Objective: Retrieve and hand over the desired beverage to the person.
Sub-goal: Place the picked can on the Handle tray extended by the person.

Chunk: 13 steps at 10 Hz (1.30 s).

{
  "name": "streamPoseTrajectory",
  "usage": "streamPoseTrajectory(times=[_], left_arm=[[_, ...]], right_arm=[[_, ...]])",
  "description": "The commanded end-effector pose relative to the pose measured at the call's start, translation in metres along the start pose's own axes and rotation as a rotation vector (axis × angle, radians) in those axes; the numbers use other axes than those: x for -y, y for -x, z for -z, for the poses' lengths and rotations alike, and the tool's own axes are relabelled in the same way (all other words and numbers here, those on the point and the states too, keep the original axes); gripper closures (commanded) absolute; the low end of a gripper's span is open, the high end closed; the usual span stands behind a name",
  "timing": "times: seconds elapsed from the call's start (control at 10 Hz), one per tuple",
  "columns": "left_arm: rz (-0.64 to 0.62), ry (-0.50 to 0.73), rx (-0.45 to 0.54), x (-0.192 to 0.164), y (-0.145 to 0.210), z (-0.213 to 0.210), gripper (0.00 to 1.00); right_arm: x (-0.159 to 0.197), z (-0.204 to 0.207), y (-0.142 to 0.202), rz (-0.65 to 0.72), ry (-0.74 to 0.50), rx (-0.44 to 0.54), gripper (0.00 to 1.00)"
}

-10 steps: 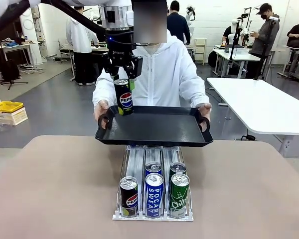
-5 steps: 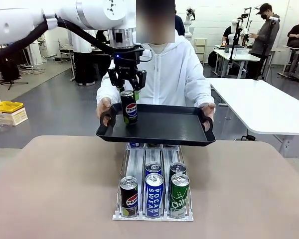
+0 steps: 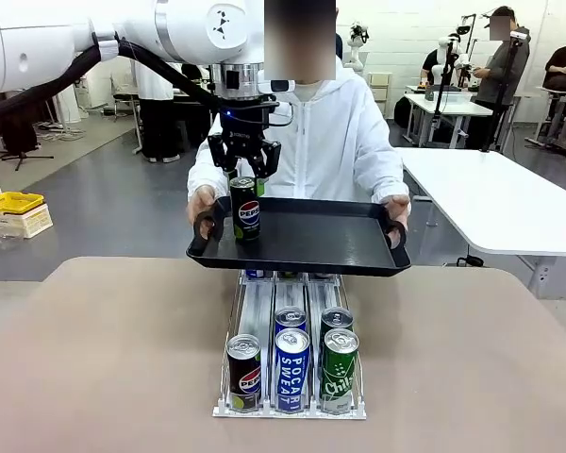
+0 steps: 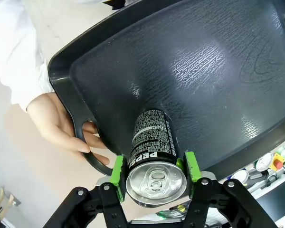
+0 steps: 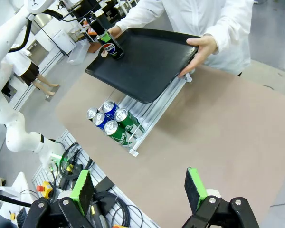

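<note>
Over the last second the left pincer [image 3: 245, 173] has brought the Pepsi can [image 3: 245, 209] down and slightly right. The can now stands on, or just above, the left end of the tray [image 3: 311, 238], upper centre-left of the front view. The pincer remains clenched on the can's top. Judgement: delivery nearly complete, release outstanding. Right pincer [image 5: 140, 187] released, above the table [image 3: 104, 359]. Count: one tray, held by the person [image 3: 335, 132] in two hands; one can delivered; five cans visible in the rack [image 3: 255, 311].
</note>
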<state>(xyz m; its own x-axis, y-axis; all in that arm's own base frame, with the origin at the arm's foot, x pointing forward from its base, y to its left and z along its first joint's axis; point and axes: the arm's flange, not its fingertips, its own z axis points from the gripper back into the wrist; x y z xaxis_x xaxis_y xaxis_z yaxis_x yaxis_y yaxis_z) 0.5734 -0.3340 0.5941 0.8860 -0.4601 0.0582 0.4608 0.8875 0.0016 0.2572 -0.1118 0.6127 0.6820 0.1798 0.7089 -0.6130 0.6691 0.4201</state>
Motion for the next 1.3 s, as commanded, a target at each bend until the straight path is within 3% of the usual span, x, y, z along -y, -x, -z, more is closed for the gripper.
streamPoseTrajectory(times=[0.0,0.6,0.7,0.8,1.0,1.2], left_arm=[[-0.006,-0.026,-0.009,0.002,-0.007,-0.006,0.00],[0.004,-0.023,-0.017,0.002,-0.007,-0.007,0.00],[0.001,-0.022,-0.014,0.006,0.010,-0.018,0.00],[0.033,-0.030,0.012,0.009,0.033,-0.030,0.00],[0.137,-0.072,0.142,0.012,0.149,-0.059,0.00],[0.219,-0.029,0.232,-0.012,0.249,-0.069,0.00]], right_arm=[[0.000,0.001,0.000,-0.012,-0.022,0.017,0.00],[0.000,0.001,0.000,-0.012,-0.022,0.017,0.00],[0.000,0.001,0.000,-0.012,-0.022,0.017,0.00],[0.000,0.001,0.000,-0.012,-0.022,0.017,0.00],[0.000,0.001,0.000,-0.012,-0.022,0.017,0.00],[0.000,0.001,0.000,-0.012,-0.022,0.017,0.00]])
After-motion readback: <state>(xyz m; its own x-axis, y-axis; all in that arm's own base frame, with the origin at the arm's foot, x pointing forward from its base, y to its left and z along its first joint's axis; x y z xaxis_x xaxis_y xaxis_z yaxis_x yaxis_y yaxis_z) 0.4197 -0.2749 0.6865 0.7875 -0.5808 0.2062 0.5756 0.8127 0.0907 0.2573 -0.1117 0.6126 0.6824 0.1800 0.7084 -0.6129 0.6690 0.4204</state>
